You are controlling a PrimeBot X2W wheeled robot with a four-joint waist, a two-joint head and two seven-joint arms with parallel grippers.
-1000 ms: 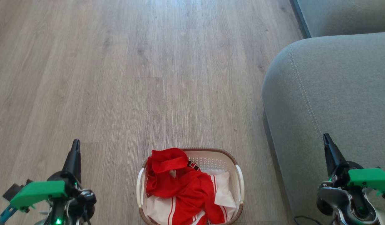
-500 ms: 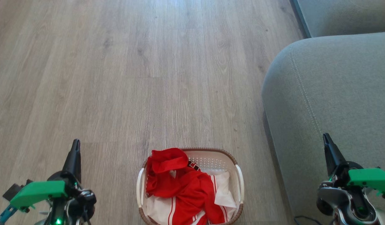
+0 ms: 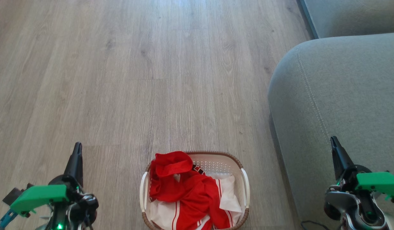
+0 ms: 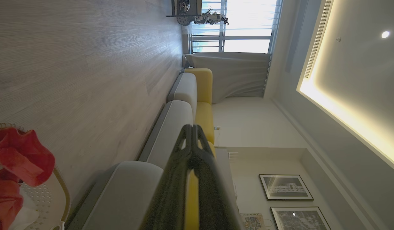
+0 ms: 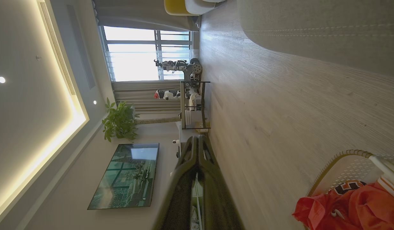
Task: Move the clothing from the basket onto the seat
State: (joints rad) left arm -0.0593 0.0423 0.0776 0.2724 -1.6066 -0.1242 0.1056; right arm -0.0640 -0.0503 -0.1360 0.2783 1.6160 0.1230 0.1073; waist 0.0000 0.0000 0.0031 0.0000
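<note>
Red and white clothing (image 3: 189, 195) lies heaped in the white basket (image 3: 244, 183) with a brown rim, on the floor at the bottom centre of the head view. The grey-green seat (image 3: 343, 95) rises to the basket's right. My left gripper (image 3: 77, 147) stands shut and empty, left of the basket and apart from it. My right gripper (image 3: 333, 140) is shut and empty in front of the seat's edge. In the left wrist view the shut left gripper (image 4: 192, 127) points past the clothing (image 4: 21, 156) and the seat (image 4: 133, 191). In the right wrist view the shut right gripper (image 5: 197, 138) shows with the basket (image 5: 343, 159) and clothing (image 5: 353, 204).
Wood-look floor (image 3: 136, 80) spreads ahead of the basket. A second sofa cushion (image 3: 353, 16) sits at the far right. The right wrist view shows a shelf unit (image 5: 193, 105), a plant (image 5: 120, 121) and a wall screen (image 5: 129, 175) across the room.
</note>
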